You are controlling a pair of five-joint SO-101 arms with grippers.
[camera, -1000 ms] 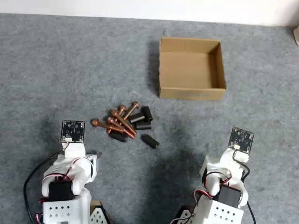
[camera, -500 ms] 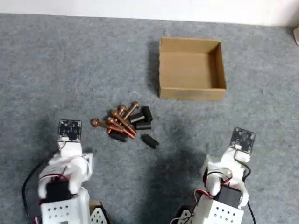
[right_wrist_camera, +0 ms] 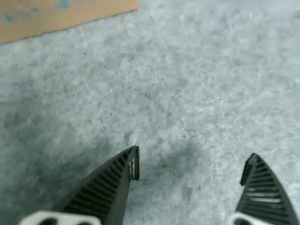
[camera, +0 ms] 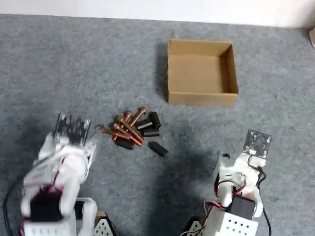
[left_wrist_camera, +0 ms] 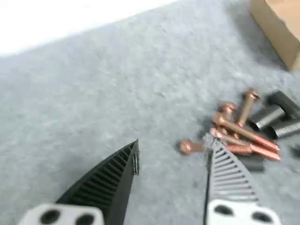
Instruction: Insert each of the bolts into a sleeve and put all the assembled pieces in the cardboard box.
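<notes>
— Seeing left gripper (left_wrist_camera: 173, 150) near left, jaws spread, nothing held, just left of the bolts (camera: 125, 128). Right gripper (right_wrist_camera: 192, 159) near right, jaws spread too, over grey carpet (right_wrist_camera: 187, 70).
— Parts?
— Heaped mid-table: bolts crossing, touching black sleeves (camera: 147, 127); one sleeve (camera: 158, 148) just apart, nearer. Beyond, cardboard box (camera: 202, 99), far right of centre, upright.

Can make out the left arm (camera: 61, 162), lower left of the high view, somewhat smeared. Getting just a corner of the cardboard box (left_wrist_camera: 281, 23) in left wrist view, chopped by the edge.
</notes>
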